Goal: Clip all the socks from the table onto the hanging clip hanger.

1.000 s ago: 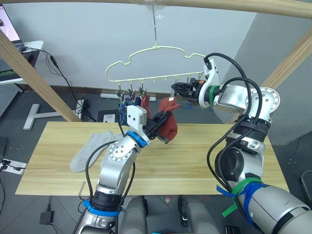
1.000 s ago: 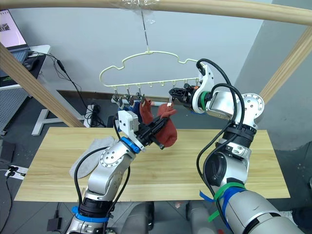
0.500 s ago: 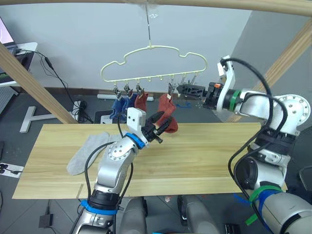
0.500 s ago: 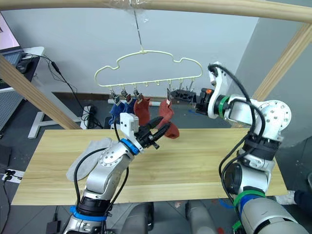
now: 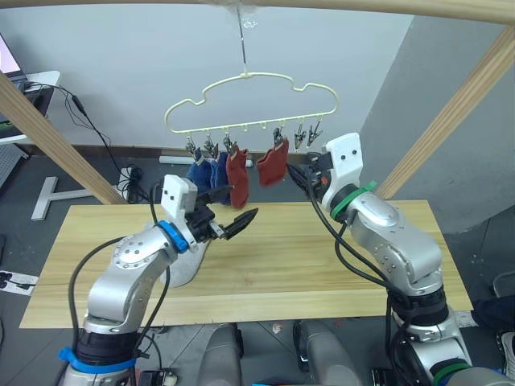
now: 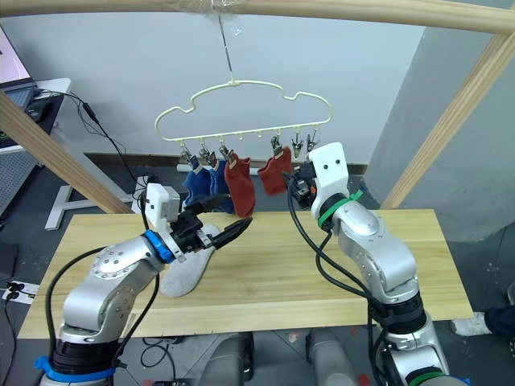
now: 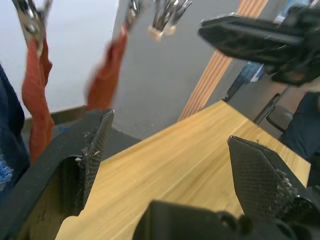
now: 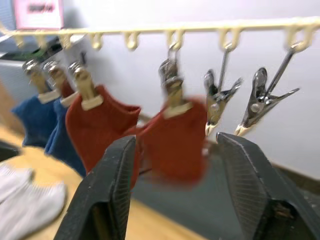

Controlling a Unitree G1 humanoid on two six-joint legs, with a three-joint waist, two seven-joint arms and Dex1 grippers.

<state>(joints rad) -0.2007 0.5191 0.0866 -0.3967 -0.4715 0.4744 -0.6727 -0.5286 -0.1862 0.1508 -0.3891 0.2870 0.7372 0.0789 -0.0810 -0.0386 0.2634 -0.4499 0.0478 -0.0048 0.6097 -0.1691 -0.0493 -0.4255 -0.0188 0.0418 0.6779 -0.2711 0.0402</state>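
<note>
Left claw (image 6: 216, 227) spread, empty, above bench (image 6: 265, 265). Right claw (image 8: 175, 150) spread, empty, just beside clip hanger (image 6: 241, 112). Two blue socks (image 6: 199, 183) and two red socks (image 6: 239, 185) clipped on hanger; grey socks (image 6: 187, 269) on bench.

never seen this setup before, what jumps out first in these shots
The pale clip hanger hanging from the wooden rail catches the eye, with two blue socks and two red socks clipped along its bottom bar and two clips empty. Below it both grippers are open and hold nothing: the left gripper over the table, the right gripper facing the red socks. Grey socks lie on the table by the left arm.
</note>
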